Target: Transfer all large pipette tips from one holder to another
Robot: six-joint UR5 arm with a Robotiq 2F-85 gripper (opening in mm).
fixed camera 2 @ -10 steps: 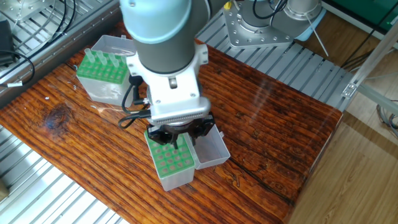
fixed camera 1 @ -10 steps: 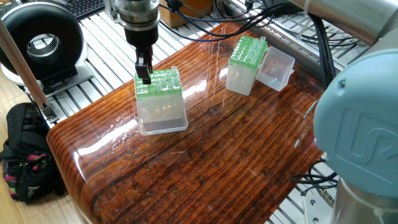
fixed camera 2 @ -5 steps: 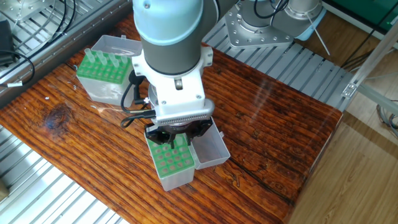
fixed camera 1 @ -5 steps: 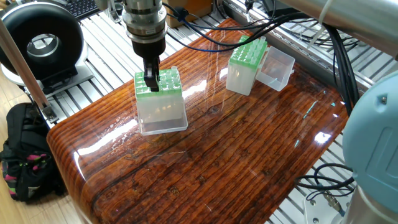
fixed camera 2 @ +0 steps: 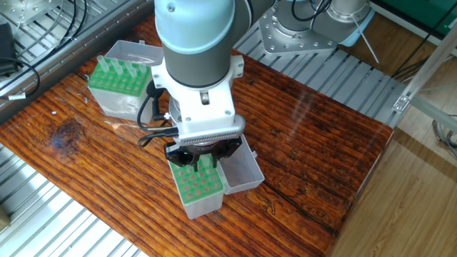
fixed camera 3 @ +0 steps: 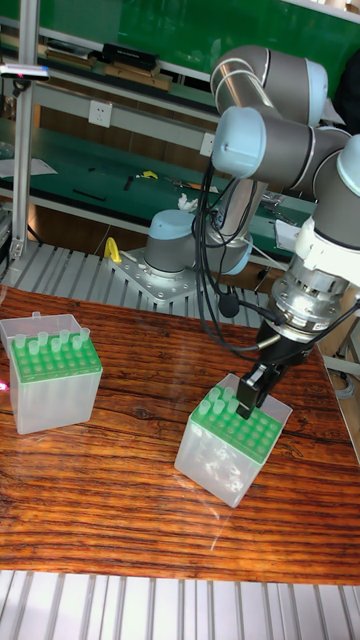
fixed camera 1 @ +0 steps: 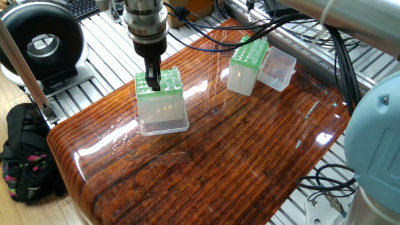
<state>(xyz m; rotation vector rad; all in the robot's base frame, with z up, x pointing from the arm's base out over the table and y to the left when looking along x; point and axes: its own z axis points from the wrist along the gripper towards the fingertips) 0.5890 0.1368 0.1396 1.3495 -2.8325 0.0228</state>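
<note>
Standing on the wooden table point(fixed camera 1: 250, 162): two green-topped boxes. Gripper point(fixed camera 1: 153, 80) down on the near box point(fixed camera 1: 161, 103), fingers close together; whether they grasp a tip cannot be told. Large pipette tips point(fixed camera 3: 45, 345) stand in the far box point(fixed camera 3: 50, 372).

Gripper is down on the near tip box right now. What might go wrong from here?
The gripper sits low over the near green-topped box, which stands loose on the glossy table; a sideways or sticky pull may tilt or drag it. The open lid lies beside the fingers and might get clipped. Whether a tip is held is hidden, so a missed grasp is possible.
</note>
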